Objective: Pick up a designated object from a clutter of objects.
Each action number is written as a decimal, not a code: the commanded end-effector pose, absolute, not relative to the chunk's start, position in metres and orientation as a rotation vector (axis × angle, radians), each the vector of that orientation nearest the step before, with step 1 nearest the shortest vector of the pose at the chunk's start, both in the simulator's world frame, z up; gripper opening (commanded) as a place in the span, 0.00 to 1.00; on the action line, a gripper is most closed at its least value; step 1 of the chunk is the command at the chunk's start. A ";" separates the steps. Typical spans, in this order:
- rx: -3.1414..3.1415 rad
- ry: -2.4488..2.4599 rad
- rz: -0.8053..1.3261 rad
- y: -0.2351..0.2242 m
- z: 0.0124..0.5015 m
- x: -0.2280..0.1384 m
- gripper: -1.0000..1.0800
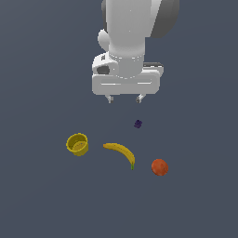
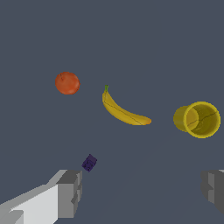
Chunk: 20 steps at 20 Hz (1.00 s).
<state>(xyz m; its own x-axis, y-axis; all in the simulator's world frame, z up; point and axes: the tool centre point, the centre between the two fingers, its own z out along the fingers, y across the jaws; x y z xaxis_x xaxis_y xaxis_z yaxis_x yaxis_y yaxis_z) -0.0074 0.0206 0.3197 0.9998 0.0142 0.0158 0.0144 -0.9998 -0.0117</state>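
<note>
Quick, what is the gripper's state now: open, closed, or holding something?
Gripper: open, holding nothing, above the banana.

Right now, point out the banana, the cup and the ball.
banana (image 1: 122,151), exterior view, middle of the curved body
cup (image 1: 77,144), exterior view, inside near the rim
ball (image 1: 160,167), exterior view, centre of its face

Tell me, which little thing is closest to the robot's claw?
The tiny dark purple cube. It sits just below the open gripper; the banana, cup and ball lie farther off.
</note>
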 end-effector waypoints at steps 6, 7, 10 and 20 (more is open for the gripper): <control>-3.143 -0.018 -0.023 0.006 0.322 -0.005 0.96; -3.147 -0.016 -0.023 0.002 0.323 -0.005 0.96; -3.153 -0.009 -0.022 -0.005 0.325 -0.004 0.96; -3.155 -0.094 -0.019 -0.004 0.311 0.002 0.96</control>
